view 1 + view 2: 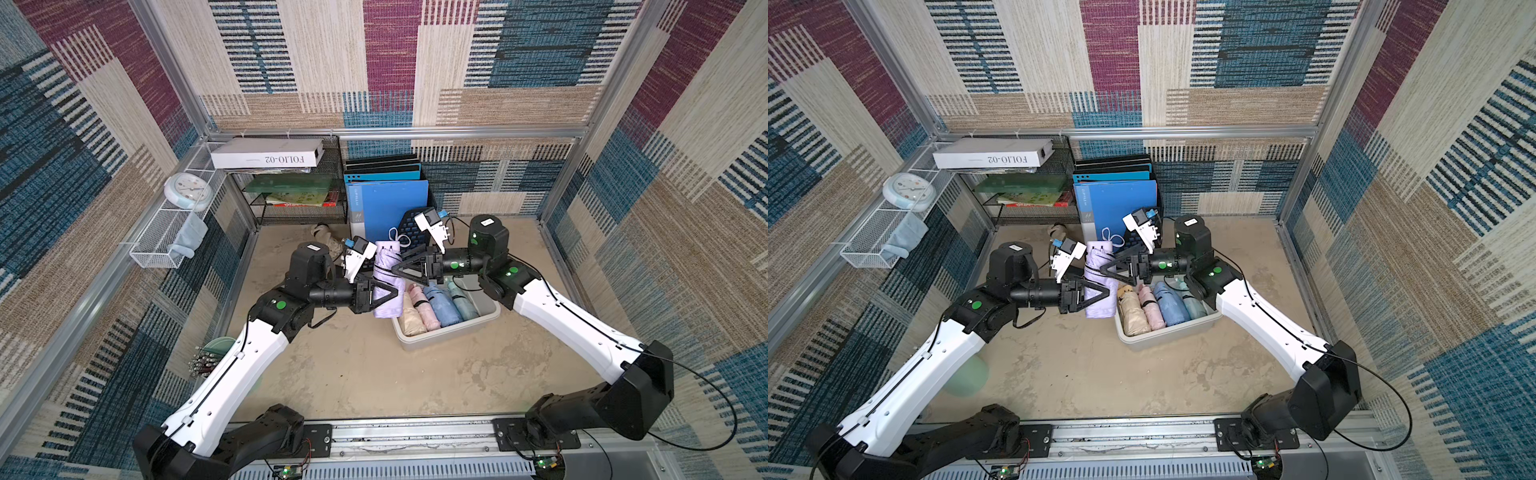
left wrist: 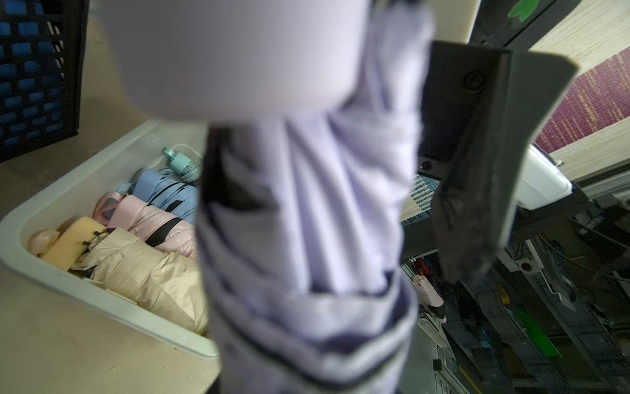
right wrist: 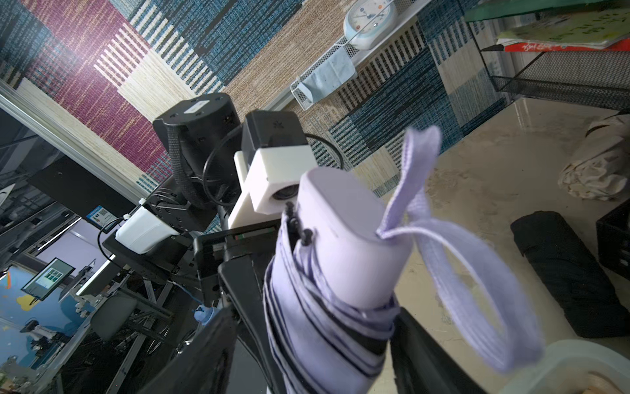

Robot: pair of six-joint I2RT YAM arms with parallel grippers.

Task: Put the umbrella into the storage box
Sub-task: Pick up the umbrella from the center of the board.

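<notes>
Lilac umbrella [image 2: 306,204] in L fingers [image 2: 494,153], beside storage box [image 1: 449,332]; carton [image 1: 266,153] reads FOLIO-02.

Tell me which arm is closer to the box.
Right. The right arm reaches across above the box; the left arm sits beside it, claw gripping the purple umbrella.

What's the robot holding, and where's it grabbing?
The left hand clamps the purple umbrella around its folded canopy; the right hand sits near its handle, grip unclear.
</notes>
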